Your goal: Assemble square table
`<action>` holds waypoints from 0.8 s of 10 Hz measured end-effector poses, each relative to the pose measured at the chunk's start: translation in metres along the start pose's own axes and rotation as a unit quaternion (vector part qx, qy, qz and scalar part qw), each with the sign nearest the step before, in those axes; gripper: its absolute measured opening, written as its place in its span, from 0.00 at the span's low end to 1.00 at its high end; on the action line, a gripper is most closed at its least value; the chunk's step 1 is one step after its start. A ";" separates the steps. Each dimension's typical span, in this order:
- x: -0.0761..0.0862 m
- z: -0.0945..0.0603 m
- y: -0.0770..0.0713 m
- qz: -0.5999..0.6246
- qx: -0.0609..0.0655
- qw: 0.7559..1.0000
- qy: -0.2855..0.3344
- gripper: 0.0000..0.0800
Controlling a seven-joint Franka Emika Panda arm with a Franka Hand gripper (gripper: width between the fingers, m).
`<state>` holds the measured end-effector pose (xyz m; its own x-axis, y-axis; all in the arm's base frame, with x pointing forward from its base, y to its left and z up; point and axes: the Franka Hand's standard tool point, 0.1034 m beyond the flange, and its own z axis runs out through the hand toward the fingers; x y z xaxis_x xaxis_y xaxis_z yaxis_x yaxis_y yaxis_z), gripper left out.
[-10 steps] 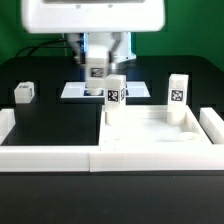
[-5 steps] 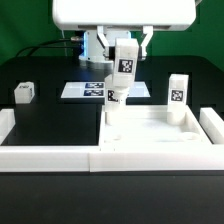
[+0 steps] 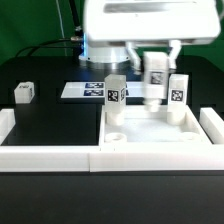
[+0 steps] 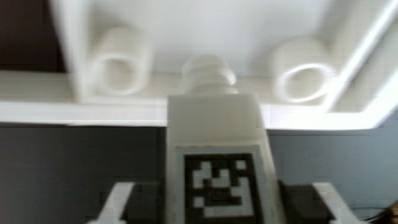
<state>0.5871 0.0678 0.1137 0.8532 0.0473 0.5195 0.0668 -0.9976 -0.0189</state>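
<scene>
The square table's white tray-like top [image 3: 150,130] lies against the front wall at the exterior view's right. Two white tagged legs stand upright on it, one at its left corner [image 3: 116,95] and one at its right corner [image 3: 178,96]. My gripper [image 3: 155,62] hangs between them, above the top's near side, shut on a third leg [image 3: 155,78] held upright. In the wrist view this leg [image 4: 222,150] shows its tag between my fingers [image 4: 125,200], over the top [image 4: 196,25], and my gripper [image 4: 222,208] is closed on it. A fourth leg [image 3: 24,93] lies loose at the left.
The marker board [image 3: 80,90] lies flat behind the top, on the black table. A long low white border wall [image 3: 60,155] runs along the front, with raised ends at the left [image 3: 6,122] and right [image 3: 212,122].
The arm has carried the held leg from above the marker board toward the exterior view's right and slightly down, to a spot between the two standing legs. The grip is unchanged.
</scene>
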 end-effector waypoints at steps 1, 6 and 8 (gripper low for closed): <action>0.009 0.003 -0.019 -0.001 0.012 1.000 0.004 0.36; 0.018 0.006 -0.015 -0.029 0.010 0.999 0.015 0.36; 0.017 0.016 -0.011 -0.027 0.008 1.000 0.009 0.36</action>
<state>0.6095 0.0802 0.1087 0.8383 0.0993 0.5360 0.1205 -0.9927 -0.0047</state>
